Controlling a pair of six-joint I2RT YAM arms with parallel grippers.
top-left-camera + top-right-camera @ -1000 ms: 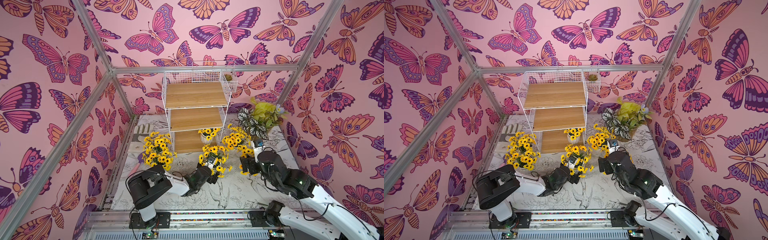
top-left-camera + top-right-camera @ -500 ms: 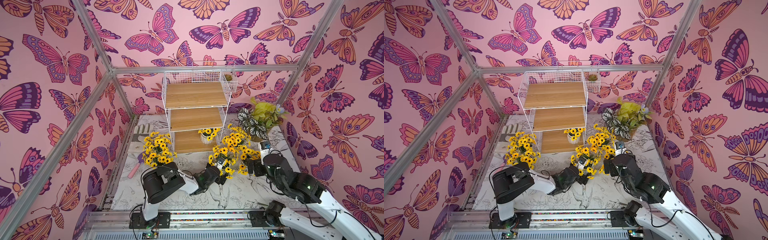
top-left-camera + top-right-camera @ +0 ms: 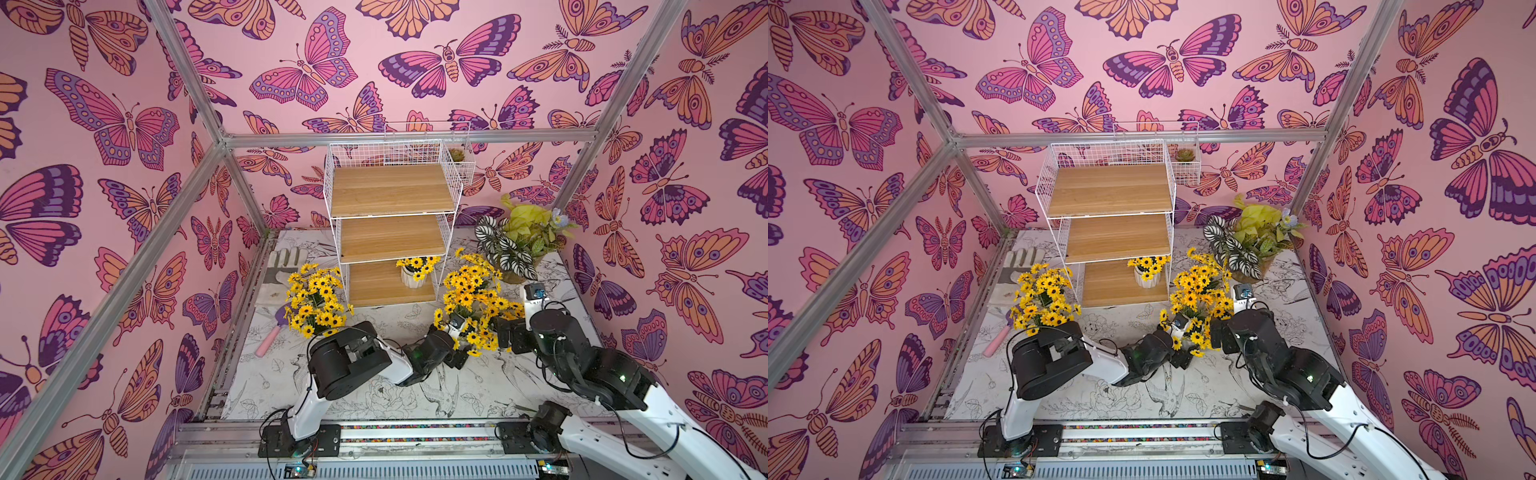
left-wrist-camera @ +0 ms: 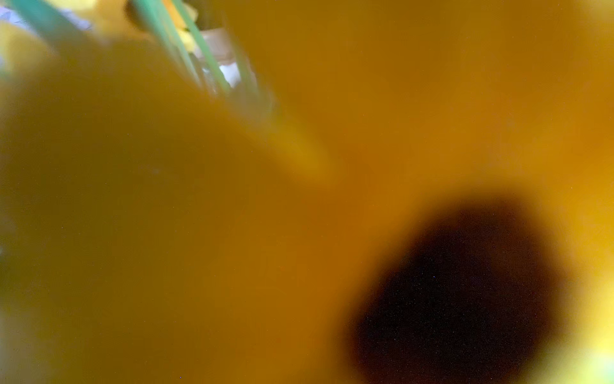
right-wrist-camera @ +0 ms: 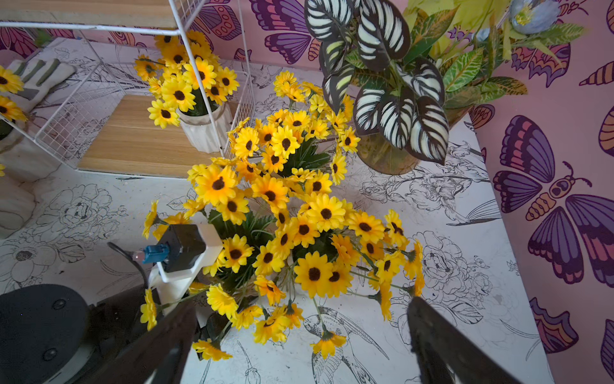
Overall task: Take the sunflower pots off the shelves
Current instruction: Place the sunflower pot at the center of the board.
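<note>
Floral tabletop (image 3: 374,399): left arm's (image 3: 428,353) sunflower pot (image 3: 471,337) farther right, against cluster (image 3: 469,286); right jaws spread, left jaws unclear

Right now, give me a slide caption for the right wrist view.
Open right gripper over sunflower pots grouped on the table; one pot on the bottom board of the shelves, striped plant beyond.

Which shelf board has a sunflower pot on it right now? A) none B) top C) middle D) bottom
D: the one pot on the shelves stands on the bottom board; the top board and middle board are bare.
</note>
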